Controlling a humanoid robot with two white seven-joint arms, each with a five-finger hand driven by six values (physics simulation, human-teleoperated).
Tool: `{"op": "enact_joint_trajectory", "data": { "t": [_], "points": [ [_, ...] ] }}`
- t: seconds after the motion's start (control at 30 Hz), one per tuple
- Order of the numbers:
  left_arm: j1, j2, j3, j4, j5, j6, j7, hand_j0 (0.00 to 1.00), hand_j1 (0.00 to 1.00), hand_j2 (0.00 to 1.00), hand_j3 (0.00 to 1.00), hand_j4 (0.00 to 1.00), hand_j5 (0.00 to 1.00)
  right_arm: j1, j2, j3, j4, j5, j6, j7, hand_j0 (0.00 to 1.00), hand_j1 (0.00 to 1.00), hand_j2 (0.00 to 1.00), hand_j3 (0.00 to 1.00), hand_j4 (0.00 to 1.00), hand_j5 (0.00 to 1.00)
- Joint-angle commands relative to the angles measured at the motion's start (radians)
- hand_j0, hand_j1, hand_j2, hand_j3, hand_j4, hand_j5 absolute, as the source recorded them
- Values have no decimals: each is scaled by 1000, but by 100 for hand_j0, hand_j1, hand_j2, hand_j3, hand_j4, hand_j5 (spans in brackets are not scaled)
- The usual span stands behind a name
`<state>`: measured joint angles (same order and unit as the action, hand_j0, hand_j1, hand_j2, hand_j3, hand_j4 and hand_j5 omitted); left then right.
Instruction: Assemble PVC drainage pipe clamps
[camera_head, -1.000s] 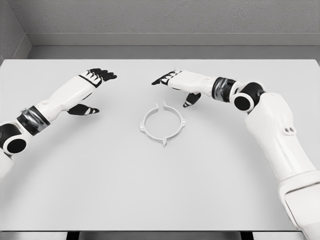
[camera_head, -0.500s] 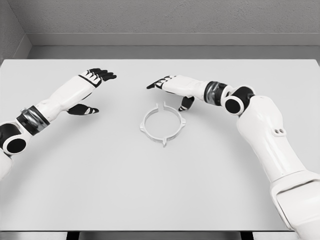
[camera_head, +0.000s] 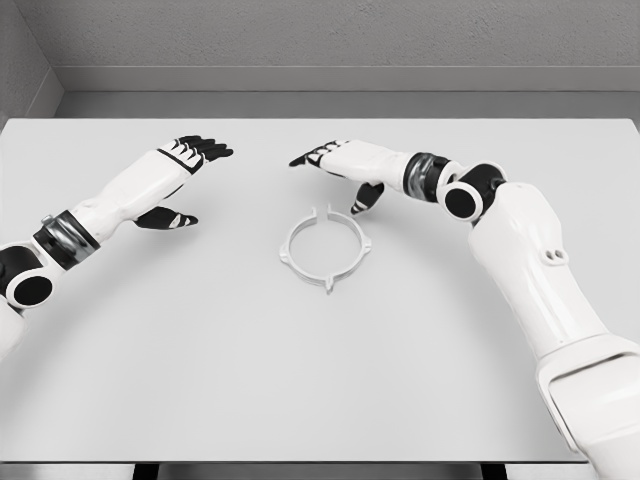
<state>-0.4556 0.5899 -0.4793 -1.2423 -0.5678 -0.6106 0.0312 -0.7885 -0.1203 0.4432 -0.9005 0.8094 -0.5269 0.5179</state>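
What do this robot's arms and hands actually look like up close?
Both arms are smooth glossy white shells with rounded black joints and a dark, metallic-looking band at each wrist. The left hand and the right hand each have a white back and five fingers with black tips and undersides. The right arm shows two small round holes in its shell. No loose cables are visible.

A white plastic ring-shaped pipe clamp (camera_head: 326, 250) lies flat on the pale grey table (camera_head: 320, 380), near its middle, in front of me. My left hand (camera_head: 180, 165) hovers over the table well to the clamp's left. My right hand (camera_head: 340, 165) hovers just behind the clamp, near its far edge, not touching it.
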Motion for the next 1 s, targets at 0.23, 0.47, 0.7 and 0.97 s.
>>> {"op": "enact_joint_trajectory", "data": {
  "t": [0.23, 0.47, 0.7, 0.97],
  "points": [
    [0, 1, 1, 0, 6, 0, 1, 100, 100, 100, 100, 100, 100, 9, -48, -17, -11, -7, 21, -1, 100, 100, 100, 100, 100, 100],
    [0, 1, 1, 0, 6, 0, -1, 100, 100, 100, 100, 100, 100, 48, -65, -14, -115, -7, 24, 2, 100, 100, 100, 100, 100, 100],
    [0, 1, 1, 0, 6, 0, 1, 100, 100, 100, 100, 100, 100, 67, -68, -3, -155, -7, 36, 7, 100, 100, 100, 100, 100, 100],
    [0, 1, 1, 0, 6, 0, 1, 100, 100, 100, 100, 100, 100, 80, -65, 32, -196, -7, 73, 7, 100, 100, 100, 100, 100, 100]
  ]
}}
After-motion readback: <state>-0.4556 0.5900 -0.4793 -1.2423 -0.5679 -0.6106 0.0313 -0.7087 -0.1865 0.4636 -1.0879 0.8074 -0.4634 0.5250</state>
